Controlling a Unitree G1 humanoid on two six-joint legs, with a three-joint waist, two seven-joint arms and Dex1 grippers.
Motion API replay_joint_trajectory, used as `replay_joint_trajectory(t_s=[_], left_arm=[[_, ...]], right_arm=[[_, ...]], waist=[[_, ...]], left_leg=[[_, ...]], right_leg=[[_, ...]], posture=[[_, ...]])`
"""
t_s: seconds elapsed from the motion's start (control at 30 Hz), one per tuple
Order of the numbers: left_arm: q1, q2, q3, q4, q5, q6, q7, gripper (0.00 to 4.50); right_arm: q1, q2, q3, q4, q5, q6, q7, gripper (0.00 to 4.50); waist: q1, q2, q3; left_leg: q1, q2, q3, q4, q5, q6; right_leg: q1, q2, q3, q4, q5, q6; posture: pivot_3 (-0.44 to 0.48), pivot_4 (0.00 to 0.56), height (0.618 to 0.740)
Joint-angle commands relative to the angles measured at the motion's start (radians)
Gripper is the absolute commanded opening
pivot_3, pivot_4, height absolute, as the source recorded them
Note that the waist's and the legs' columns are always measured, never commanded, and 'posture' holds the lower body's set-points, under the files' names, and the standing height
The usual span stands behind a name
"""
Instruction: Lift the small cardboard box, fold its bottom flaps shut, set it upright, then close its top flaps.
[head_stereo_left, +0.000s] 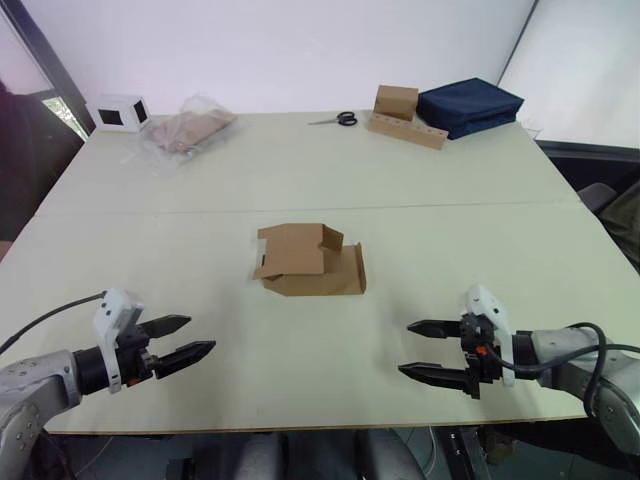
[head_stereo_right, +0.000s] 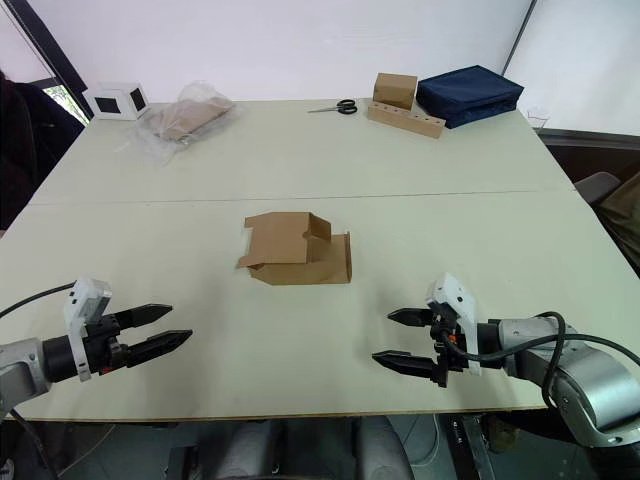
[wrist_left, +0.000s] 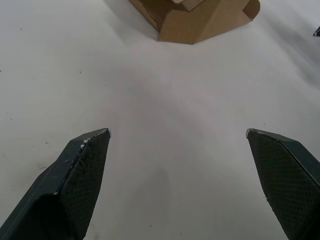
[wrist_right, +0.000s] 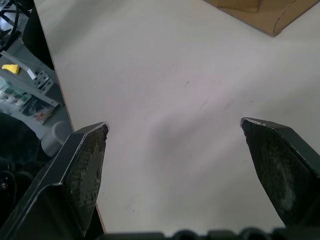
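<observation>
Pre-grasp: small cardboard box (head_stereo_left: 308, 262) lay collapsed mid-table, untouched.
Left gripper (head_stereo_left: 190, 338) and right gripper (head_stereo_left: 418, 349) hovered well apart from it, fingers spread wide; best to close on opposite side edges.

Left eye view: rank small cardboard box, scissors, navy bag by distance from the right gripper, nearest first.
From the right gripper, open at the table's near right edge:
1. Small cardboard box, table centre, ahead and to its left, lying flat.
2. Scissors, far edge, about mid-table.
3. Navy bag, far right corner, beside the brown cube; about as far as the scissors, too close to call.
</observation>
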Motion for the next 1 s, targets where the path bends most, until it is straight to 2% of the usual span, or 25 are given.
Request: replay_joint_trajectory(t_s=[0.03,0.57,0.9,1.0], left_arm=[[-0.011,0.019,0.03,-0.002,-0.014,0.002,-0.011,4.47],[-0.064,0.014,0.038,0.006,-0.063,0.03,0.019,4.47],[-0.104,0.016,0.02,0.009,-0.036,0.029,0.058,4.47],[-0.141,0.021,0.028,0.039,-0.056,0.069,0.08,4.47]], right_arm=[[-0.009,0.01,-0.009,-0.023,0.018,0.003,-0.008,4.42],[-0.047,0.022,0.008,0.017,-0.02,-0.045,-0.02,4.42],[-0.084,0.047,-0.023,0.012,-0.005,0.036,-0.125,4.42],[-0.077,0.058,-0.028,-0.001,-0.045,-0.024,-0.148,4.42]], waist=[[0.0,0.0,0.0],[-0.002,0.0,0.0],[-0.001,0.0,0.0],[0.001,0.0,0.0]], left_leg=[[0.0,0.0,0.0,0.0,0.0,0.0],[0.0,0.0,0.0,0.0,0.0,0.0],[0.0,0.0,0.0,0.0,0.0,0.0],[0.0,0.0,0.0,0.0,0.0,0.0]], right_leg=[[0.0,0.0,0.0,0.0,0.0,0.0],[0.0,0.0,0.0,0.0,0.0,0.0],[0.0,0.0,0.0,0.0,0.0,0.0],[0.0,0.0,0.0,0.0,0.0,0.0]], posture=[[0.0,0.15,0.74],[0.0,0.15,0.74],[0.0,0.15,0.74],[0.0,0.15,0.74]])
